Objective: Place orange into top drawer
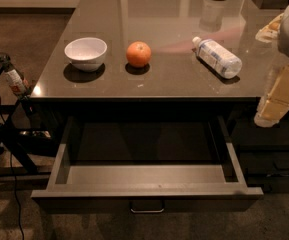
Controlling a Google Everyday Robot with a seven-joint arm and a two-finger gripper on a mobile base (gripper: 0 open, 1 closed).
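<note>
Orange (138,54) between bowl (85,60) and bottle (217,57), gripper (274,104) at right edge

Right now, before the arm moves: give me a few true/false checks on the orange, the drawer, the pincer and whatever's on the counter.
1. The orange sits on the counter between the bowl and the bottle. True.
2. The drawer is shut. False: it is pulled open below the counter.
3. The bottle stands upright. False: it lies on its side.
4. The pincer is at the right edge of the view, apart from the orange. True.
5. The orange is in the bowl. False: it rests on the counter beside the bowl, not touching it.
</note>
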